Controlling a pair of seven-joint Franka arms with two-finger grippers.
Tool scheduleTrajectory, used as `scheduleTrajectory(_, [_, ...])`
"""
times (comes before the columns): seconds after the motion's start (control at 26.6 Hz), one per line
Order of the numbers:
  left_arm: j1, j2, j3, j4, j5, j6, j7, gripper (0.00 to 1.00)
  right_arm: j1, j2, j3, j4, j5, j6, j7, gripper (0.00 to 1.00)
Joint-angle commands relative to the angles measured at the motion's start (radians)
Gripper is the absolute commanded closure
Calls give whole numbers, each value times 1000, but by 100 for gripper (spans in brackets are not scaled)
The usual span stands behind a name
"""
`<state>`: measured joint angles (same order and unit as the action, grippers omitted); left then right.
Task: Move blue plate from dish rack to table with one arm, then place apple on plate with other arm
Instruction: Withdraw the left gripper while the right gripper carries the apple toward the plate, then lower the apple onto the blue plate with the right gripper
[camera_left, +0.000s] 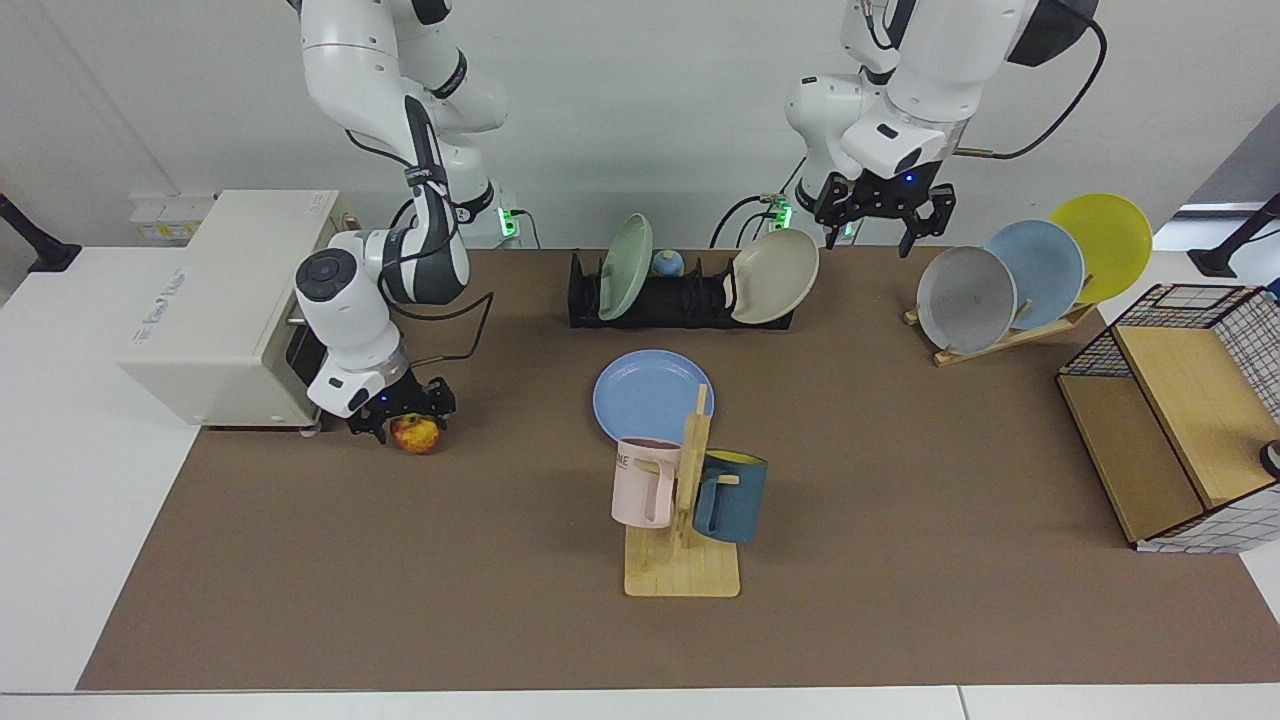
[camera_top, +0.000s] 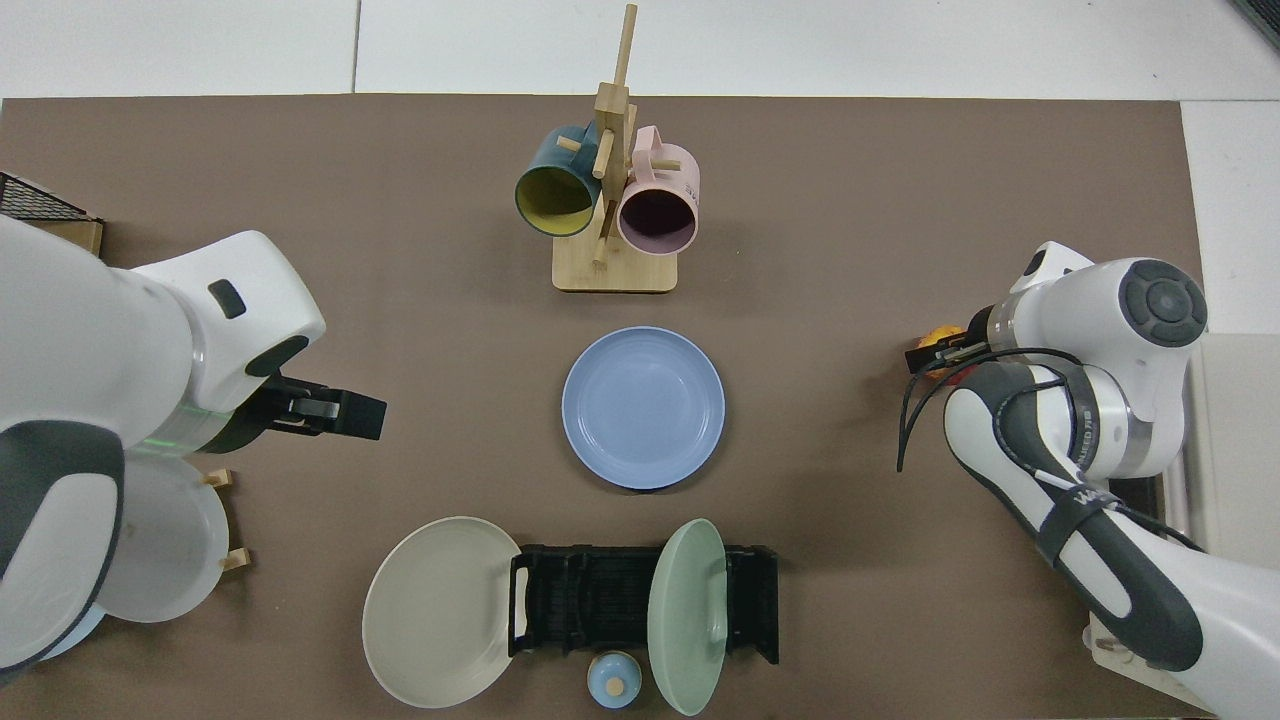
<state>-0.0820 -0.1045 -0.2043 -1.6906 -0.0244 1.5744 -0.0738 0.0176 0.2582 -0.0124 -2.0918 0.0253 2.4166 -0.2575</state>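
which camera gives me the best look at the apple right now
The facing view. There the apple sits on the table with its red and yellow skin mostly exposed, the right gripper down over it. In the top view only a sliver of it shows beside the right arm's wrist.

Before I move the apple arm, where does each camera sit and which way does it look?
Facing view: across the table from the arm bases, angled down; shows both arms, the right gripper low at the apple, the left gripper raised and open to the right of the dish rack.
Top view: overhead, looking straight down, flipped against the facing view; the mug tree lies at its top, the rack at its bottom; wrists and forearms show.
Shared: the blue plate flat on the table, the rack, the mug tree, the apple.
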Motion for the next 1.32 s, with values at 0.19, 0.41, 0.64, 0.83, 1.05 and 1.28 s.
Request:
scheduleTrajectory(0.19, [50,46,-3,95,0,-45,23,0,-13,-1,11,-14,-1,13,-8,100])
scheduleTrajectory(0.41, [70,118,-1,206,-2,-111,26,0,18,-25,18,70,5,-82,78,100])
scheduleTrajectory(0.64, [97,103,-3,192,-39,-114,69,0,128,-47,17,173,1,-203,285,100])
scheduleTrajectory(0.83, [99,91,-7,187,-39,-114,68,0,240,-54,15,200,-8,-237,467,100])
scheduleTrajectory(1.05, [99,75,-9,189,-32,-119,55,0,334,-60,17,205,-1,-251,555,100])
scheduleTrajectory(1.28, [99,68,-9,190,-25,-119,55,0,458,-45,18,219,1,-232,719,100])
